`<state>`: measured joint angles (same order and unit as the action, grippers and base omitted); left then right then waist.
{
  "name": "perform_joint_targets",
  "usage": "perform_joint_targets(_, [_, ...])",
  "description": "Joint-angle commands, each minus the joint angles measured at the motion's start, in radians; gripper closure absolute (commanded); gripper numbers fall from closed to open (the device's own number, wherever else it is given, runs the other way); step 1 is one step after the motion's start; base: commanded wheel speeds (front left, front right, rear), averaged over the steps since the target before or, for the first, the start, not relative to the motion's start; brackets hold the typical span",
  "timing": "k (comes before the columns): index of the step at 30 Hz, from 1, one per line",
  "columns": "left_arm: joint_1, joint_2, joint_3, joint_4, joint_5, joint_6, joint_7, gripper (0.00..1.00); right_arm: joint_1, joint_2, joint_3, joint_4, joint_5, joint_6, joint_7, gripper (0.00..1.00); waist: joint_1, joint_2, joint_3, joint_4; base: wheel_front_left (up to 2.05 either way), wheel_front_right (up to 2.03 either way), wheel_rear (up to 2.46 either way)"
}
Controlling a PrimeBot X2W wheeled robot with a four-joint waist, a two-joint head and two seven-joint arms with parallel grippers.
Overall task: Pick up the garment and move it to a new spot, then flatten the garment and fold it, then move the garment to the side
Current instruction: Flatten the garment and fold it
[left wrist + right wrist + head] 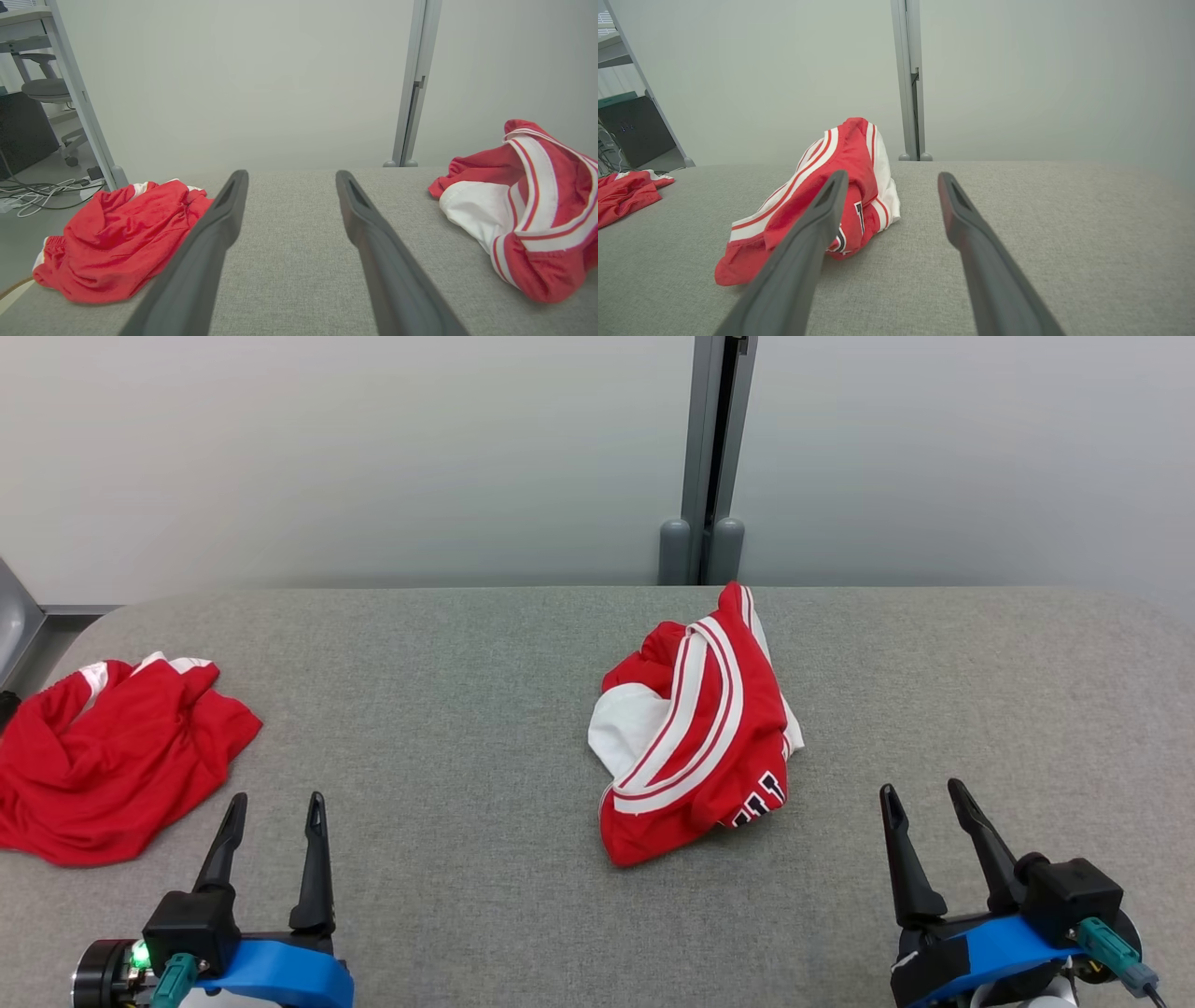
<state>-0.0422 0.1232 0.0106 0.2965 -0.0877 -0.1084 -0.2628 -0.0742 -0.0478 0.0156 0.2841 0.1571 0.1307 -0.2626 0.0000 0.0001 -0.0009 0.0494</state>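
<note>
I'm looking at a grey fabric table (448,709) before a pale wall. A plain red garment (112,756) lies crumpled at far left, well apart from the striped garment (695,728). That one is bunched at centre, its long axis running away from me with the far end leaning right. The left gripper (277,800) and right gripper (922,788) are both spread wide and empty.

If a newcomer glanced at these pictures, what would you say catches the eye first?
The crumpled red jersey with white stripes heaped in the middle of the grey fabric-covered table stands out first. A second, plain red crumpled garment lies at the table's left edge. The left pincer and right pincer stand open at the near corners, touching neither.
</note>
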Motion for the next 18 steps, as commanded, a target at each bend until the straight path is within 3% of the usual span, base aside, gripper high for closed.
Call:
perform_joint_targets(1, [-0.004, -0.001, 0.002, 0.003, 0.006, -0.003, -0.003, 0.0, 0.009, -0.005, -0.002, 0.003, -0.001, 0.0, -0.004, 0.0, 0.0, -0.0001, 0.0, 0.001, 0.0, 0.0, 0.0])
perform_joint_targets(10, [-0.006, -0.007, 0.005, 0.002, 0.01, -0.007, -0.003, 0.0, -0.004, -0.005, 0.002, 0.004, 0.002, 0.0, -0.004, 0.0, 0.0, -0.0001, 0.0, 0.007, 0.0, 0.0, 0.0])
perform_joint_targets(18, [-0.022, -0.013, 0.002, 0.006, 0.011, -0.011, -0.003, 0.0, -0.174, -0.005, 0.06, 0.026, -0.053, 0.0, -0.003, 0.0, 0.0, -0.0001, 0.015, 0.015, 0.0, 0.0, 0.0])
